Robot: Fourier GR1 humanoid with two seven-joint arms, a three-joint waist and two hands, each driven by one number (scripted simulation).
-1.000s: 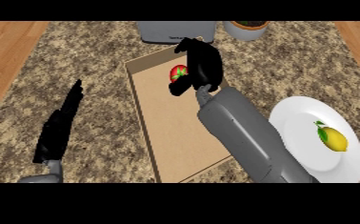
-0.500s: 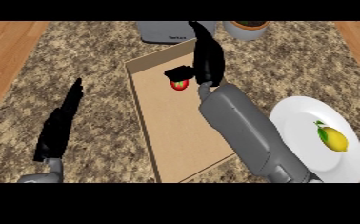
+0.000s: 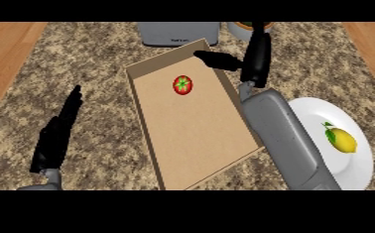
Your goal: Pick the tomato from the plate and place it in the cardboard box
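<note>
A red tomato with a green stem lies on the floor of the cardboard box, near its far end. My right hand is open above the box's far right wall, fingers straight and pointing away, thumb stretched left; it holds nothing and stands apart from the tomato. The white plate sits at the right, partly behind my right forearm. My left hand rests open on the counter left of the box.
A yellow lemon lies on the plate. A grey appliance stands behind the box, with a bowl to its right. Wooden floor shows at both far corners beyond the speckled counter.
My right hand has let go of the tomato, straightened its fingers and drawn back to the right. The tomato now lies uncovered in the box. The left hand stayed put.
</note>
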